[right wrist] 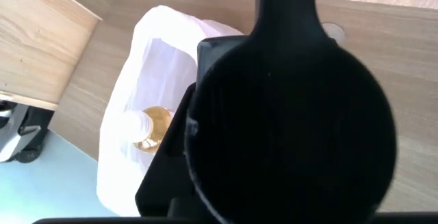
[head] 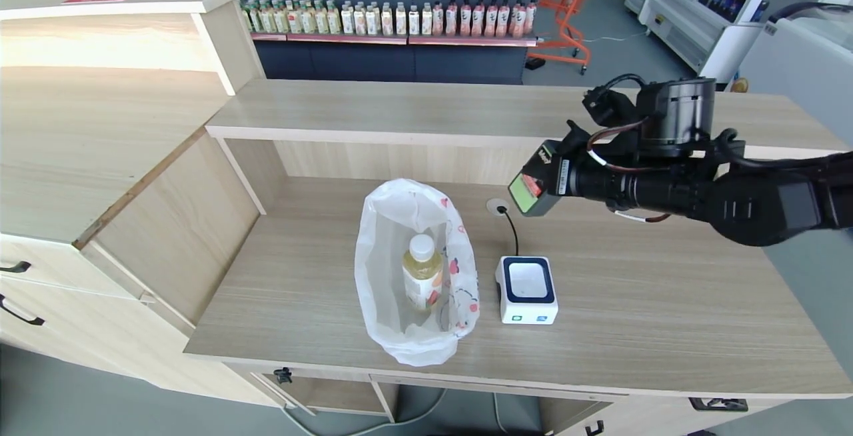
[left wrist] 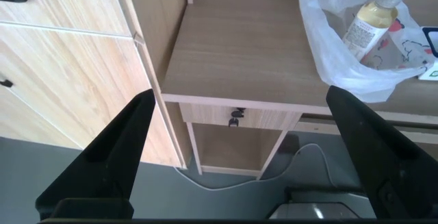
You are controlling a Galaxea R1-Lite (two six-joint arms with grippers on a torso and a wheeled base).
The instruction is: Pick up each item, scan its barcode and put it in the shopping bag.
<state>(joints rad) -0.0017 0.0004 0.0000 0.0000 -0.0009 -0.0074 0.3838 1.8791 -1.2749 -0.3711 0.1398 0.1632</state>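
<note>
A white plastic shopping bag [head: 386,256] stands open on the wooden counter, with a bottle of yellow drink [head: 422,279] upright inside it. To the bag's right sits a white barcode scanner [head: 526,288] with a dark-rimmed window. My right gripper [head: 545,183] hangs above and behind the scanner, shut on a small green and red box [head: 528,193]. From the right wrist, a dark mass close to the lens covers the fingers, and the bag [right wrist: 157,53] and bottle [right wrist: 147,128] lie below. My left gripper [left wrist: 239,162] is open and holds nothing, high before the counter's front edge, with the bag [left wrist: 335,39] beyond.
The scanner's cable runs back to a round hole [head: 498,207] in the counter. A raised ledge [head: 400,113] borders the back and a tall cabinet [head: 100,129] the left. Bare counter [head: 666,303] lies right of the scanner. Drawers [left wrist: 55,59] stand beside the left gripper.
</note>
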